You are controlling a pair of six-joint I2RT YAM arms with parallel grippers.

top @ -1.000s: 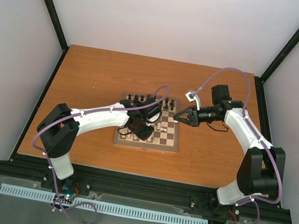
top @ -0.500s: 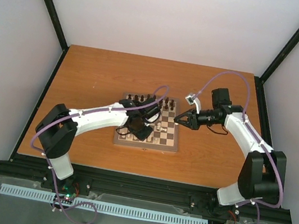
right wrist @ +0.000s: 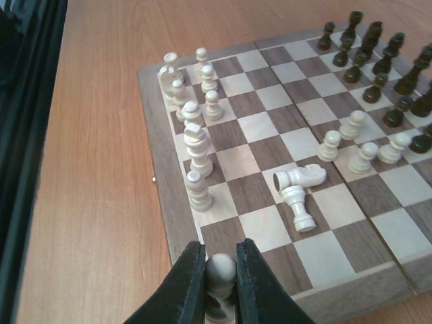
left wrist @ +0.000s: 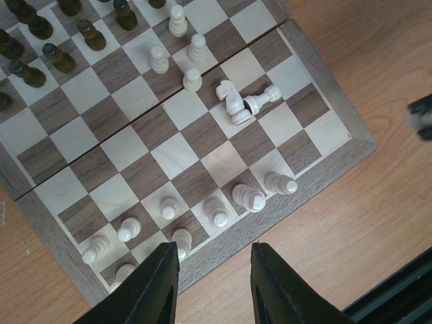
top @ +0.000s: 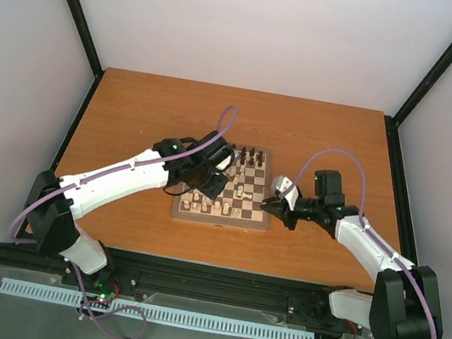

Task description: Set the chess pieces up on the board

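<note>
The board (top: 244,215) lies mid-table, dark pieces (left wrist: 61,57) along its far rows and cream pieces (left wrist: 248,197) along its near rows. A cream knight (left wrist: 229,98) and a second cream piece (left wrist: 262,102) lie toppled on the middle squares. My left gripper (left wrist: 214,270) hangs open over the board's near border, with nothing between its fingers. My right gripper (right wrist: 221,264) is shut on a round-headed cream piece (right wrist: 221,270), held upright above the near right corner of the board (right wrist: 270,226). In the top view the left gripper (top: 209,184) is over the board's left half and the right gripper (top: 272,203) at its right edge.
The orange-brown table (top: 149,114) runs out on all sides of the board. A black rail (top: 218,276) borders its near edge. White walls with black frame posts (top: 72,3) enclose the cell.
The left gripper has opened and its arm has lifted higher over the board's left side. The right arm has swung from the board's far right down to its near right corner, still holding the cream piece.
</note>
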